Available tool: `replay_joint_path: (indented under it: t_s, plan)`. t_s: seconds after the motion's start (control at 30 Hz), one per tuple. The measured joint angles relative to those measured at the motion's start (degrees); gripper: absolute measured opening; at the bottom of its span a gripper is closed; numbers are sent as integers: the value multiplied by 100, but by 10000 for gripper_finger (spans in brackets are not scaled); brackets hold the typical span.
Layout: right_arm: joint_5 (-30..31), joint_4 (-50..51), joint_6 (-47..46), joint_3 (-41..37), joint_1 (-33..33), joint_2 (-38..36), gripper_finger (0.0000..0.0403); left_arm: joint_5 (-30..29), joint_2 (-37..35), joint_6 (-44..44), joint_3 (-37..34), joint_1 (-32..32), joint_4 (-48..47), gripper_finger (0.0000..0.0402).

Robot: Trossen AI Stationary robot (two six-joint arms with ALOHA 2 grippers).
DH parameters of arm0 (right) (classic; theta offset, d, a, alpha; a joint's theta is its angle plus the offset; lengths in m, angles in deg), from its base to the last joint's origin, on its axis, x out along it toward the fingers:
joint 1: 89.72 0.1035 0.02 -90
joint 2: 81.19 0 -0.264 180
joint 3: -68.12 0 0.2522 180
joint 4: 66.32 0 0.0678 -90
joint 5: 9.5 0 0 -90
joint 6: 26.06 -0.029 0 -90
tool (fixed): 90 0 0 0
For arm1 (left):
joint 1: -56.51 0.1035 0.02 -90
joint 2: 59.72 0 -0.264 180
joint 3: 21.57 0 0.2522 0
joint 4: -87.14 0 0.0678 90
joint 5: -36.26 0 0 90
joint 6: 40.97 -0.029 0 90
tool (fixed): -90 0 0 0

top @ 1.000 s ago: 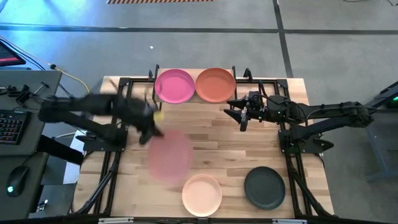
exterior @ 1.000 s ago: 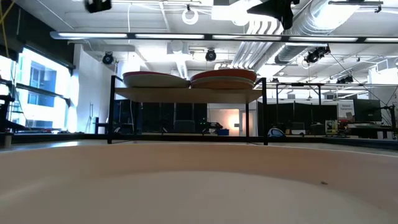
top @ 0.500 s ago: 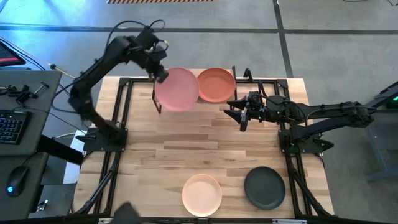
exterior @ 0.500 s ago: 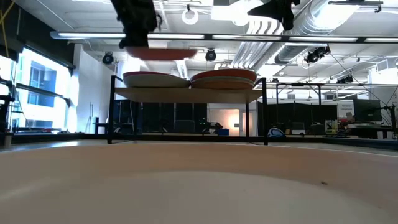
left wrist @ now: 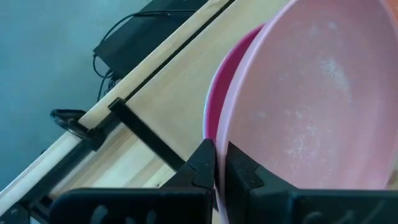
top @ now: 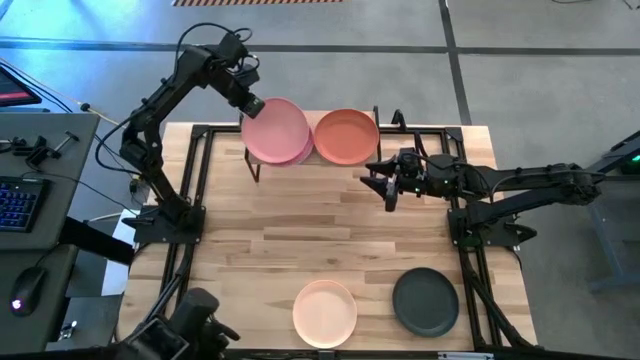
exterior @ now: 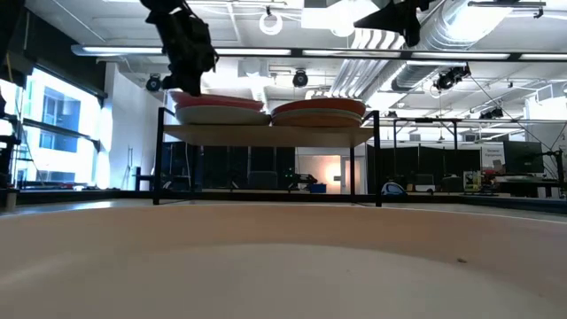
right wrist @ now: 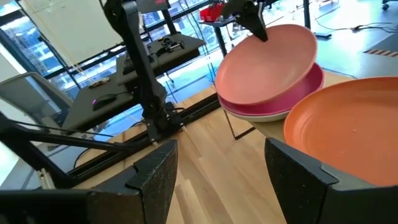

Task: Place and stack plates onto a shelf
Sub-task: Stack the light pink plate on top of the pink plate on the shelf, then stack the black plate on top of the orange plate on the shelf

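Note:
My left gripper point(top: 250, 105) is shut on a dusty pink plate point(top: 275, 130) over the shelf's left stack. A hot pink plate point(right wrist: 305, 90) tops that stack, with a pale plate point(right wrist: 264, 116) under it. An orange plate point(top: 346, 135) tops the right stack. The shelf point(exterior: 266, 134) stands on thin black legs at the table's far edge. My right gripper point(top: 386, 186) hangs open near the orange plate, holding nothing. A cream-peach plate point(top: 325, 312) and a black plate point(top: 425, 302) lie on the table near its front edge. My left gripper pinches the dusty pink plate's rim point(left wrist: 225, 144) at its far left side, one finger on the inner face and one on the outer. The fingers slant down from the far left. The plate tilts, its held side raised; whether its other side point(right wrist: 314, 59) rests on the hot pink plate I cannot tell.
Black frame rails point(top: 190, 240) run along the table's left and right sides. Bare tabletop point(top: 320, 230) lies between the shelf and the two near plates. A desk with a keyboard point(top: 20, 200) stands left of the table. A dark object point(top: 200, 320) shows at the near left corner.
My left gripper has swung from above the table's middle toward the far edge with the dusty pink plate, then come down. The plate now sits low over the hot pink plate, where half a second ago it hung a little higher above the stack.

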Motion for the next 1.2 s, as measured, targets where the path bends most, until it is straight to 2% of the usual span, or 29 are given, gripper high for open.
replay_joint_path:
  t_s: [0.23, 0.43, 0.7, 0.8, 0.87, 0.93, 1.07, 1.2]
  plan:
    - [77, 31, 1, 0, -2, 2, 222, 35, -4, -128, -251, -129, 202, 23]
    - [76, 29, 2, 0, -2, 2, 222, -412, -10, -244, -363, -309, 484, 57]
    - [75, -6, 28, 0, -2, 4, 222, -216, -277, -135, -356, -356, 745, 138]
    - [-75, 62, 94, 75, -2, 5, 222, 376, -553, 207, -356, -356, 765, 156]
    - [-282, 603, 84, 403, 4, 24, 222, 971, -846, 393, -356, -365, 841, 161]
    - [-360, 1614, -12, 947, 100, 118, 222, 1187, -1219, 485, -356, -524, 993, 162]
    - [-812, 4193, -641, 1921, 467, 492, 222, 1059, -2070, 960, -573, -1163, 1864, 162]
    - [-1459, 5849, -1567, 1979, 1261, 844, 222, 736, -3141, 1608, -1579, -1988, 3671, 163]
